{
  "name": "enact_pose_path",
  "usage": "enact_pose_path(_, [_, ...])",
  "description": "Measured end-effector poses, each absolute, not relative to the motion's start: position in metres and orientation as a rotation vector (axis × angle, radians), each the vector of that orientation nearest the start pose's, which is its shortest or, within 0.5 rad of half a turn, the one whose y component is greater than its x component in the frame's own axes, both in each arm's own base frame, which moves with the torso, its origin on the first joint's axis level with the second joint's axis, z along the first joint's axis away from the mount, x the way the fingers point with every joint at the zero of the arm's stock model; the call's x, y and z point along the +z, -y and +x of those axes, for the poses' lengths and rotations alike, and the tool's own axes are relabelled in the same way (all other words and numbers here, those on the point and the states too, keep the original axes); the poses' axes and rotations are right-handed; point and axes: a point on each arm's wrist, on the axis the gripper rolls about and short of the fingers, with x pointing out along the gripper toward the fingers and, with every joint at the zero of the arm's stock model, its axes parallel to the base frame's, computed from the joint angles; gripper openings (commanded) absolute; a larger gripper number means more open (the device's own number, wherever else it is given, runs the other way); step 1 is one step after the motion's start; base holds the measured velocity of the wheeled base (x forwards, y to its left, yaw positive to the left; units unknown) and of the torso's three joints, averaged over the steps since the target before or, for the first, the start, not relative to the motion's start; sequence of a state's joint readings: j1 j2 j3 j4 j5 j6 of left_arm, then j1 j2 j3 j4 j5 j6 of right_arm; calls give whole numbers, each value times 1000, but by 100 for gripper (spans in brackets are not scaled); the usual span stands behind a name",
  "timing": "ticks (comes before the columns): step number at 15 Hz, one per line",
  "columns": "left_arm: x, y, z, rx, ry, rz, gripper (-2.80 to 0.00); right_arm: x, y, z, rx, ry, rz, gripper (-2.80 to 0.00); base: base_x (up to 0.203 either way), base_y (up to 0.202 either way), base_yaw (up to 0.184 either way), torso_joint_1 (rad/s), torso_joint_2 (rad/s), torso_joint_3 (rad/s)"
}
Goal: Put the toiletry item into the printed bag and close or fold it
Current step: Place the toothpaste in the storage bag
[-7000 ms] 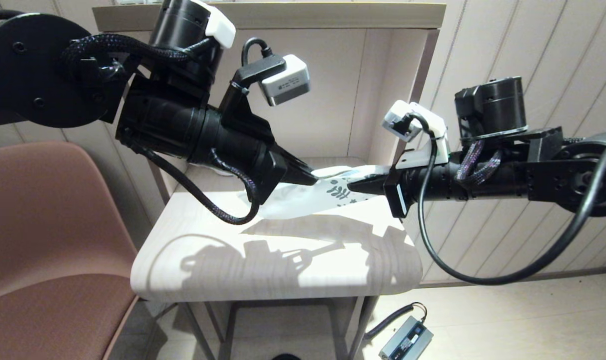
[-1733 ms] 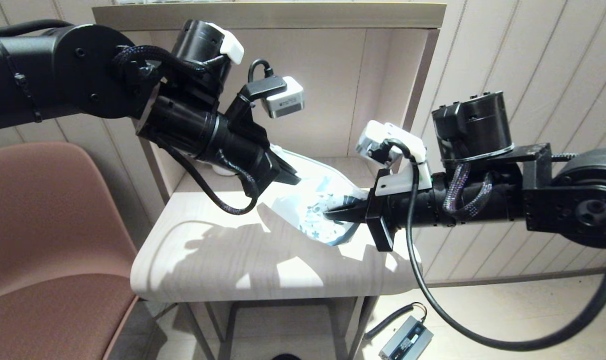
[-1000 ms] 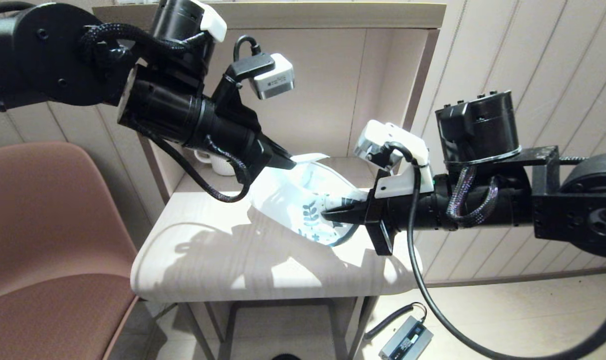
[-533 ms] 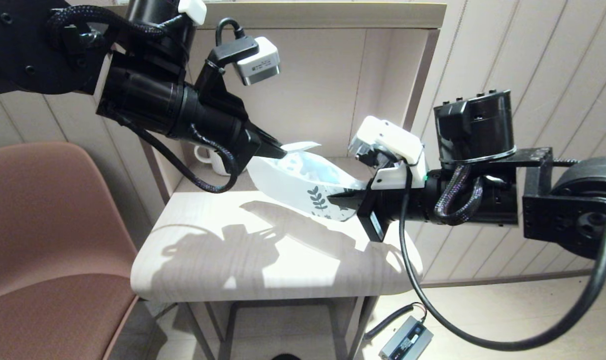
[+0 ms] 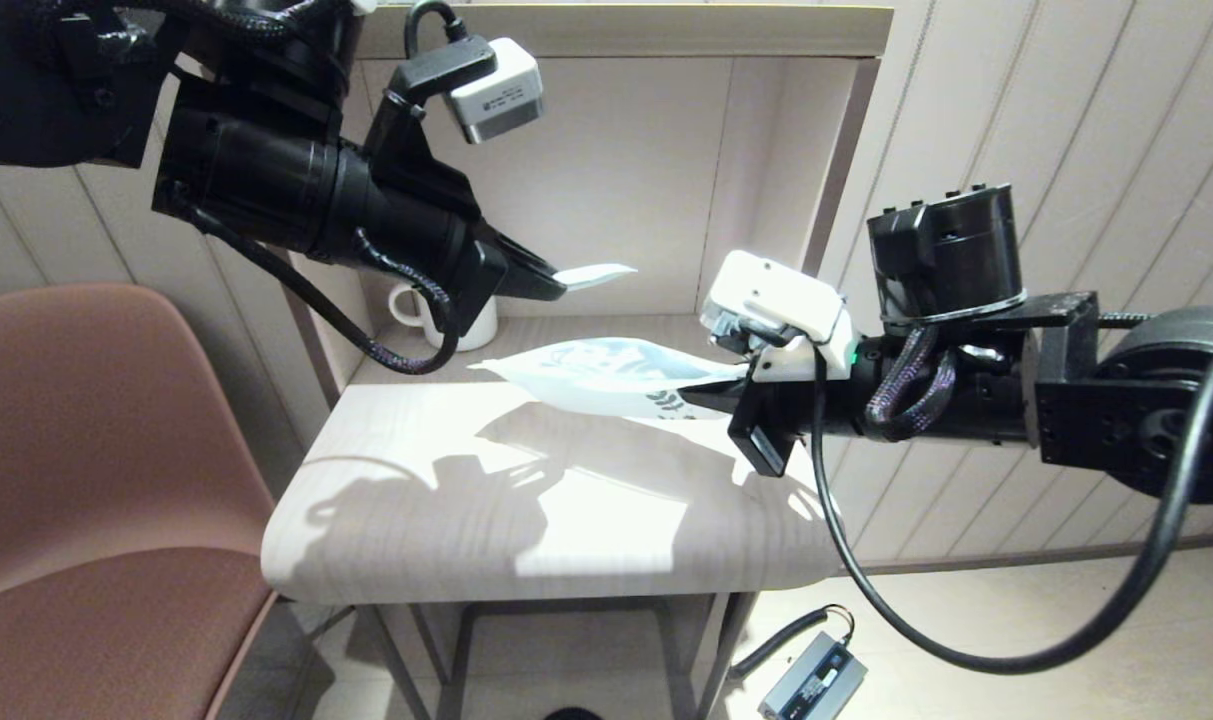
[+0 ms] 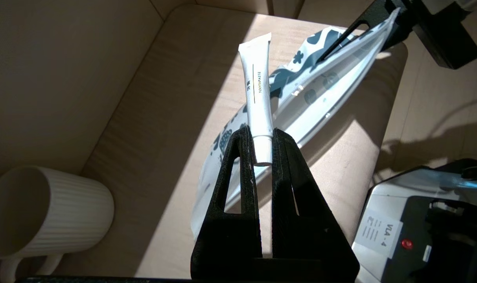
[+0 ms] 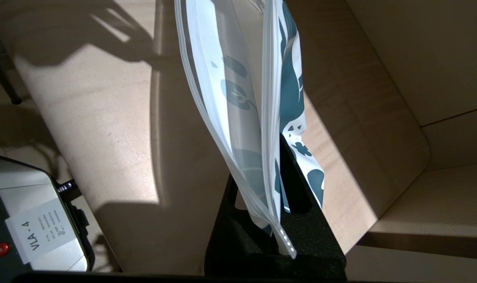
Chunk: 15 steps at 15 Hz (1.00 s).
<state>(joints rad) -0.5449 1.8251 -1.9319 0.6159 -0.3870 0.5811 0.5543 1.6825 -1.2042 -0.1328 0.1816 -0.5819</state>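
A pale wooden counter (image 5: 416, 500) sits in a panelled alcove, a ribbed white mug (image 5: 461, 318) at its back. My left claw (image 5: 556, 285) hangs above it, pinched on the cap end of the toiletry item (image 6: 257, 92), a small white tube. My right claw (image 5: 701, 398) grips the printed bag (image 5: 606, 375) by its patterned end, holding it just above the counter, below the tube.

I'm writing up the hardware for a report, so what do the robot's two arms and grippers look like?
Both arms are matte black cylinders with braided black cables looped alongside. The left gripper and right gripper have black tapered fingers with triangular cut-outs. Each wrist carries a small camera: silver-grey box on the left, white housing on the right. A thick smooth black cable hangs from the right arm.
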Motion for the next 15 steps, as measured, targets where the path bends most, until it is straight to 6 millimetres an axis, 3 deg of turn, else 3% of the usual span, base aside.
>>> enact_pose_path(3, [341, 172, 267, -1058, -246, 560, -280, 252, -164, 278, 776, -130, -611, -280, 0, 0, 0, 0, 0, 0])
enact_pose_path(8, [335, 173, 246, -1212, -345, 562, -280, 256, -161, 281, 763, -122, -608, -280, 0, 0, 0, 0, 0, 0])
enact_pose_path(15, [317, 196, 259, -1245, -366, 583, -280, 255, -166, 273, 788, -119, -610, -280, 0, 0, 0, 0, 0, 0])
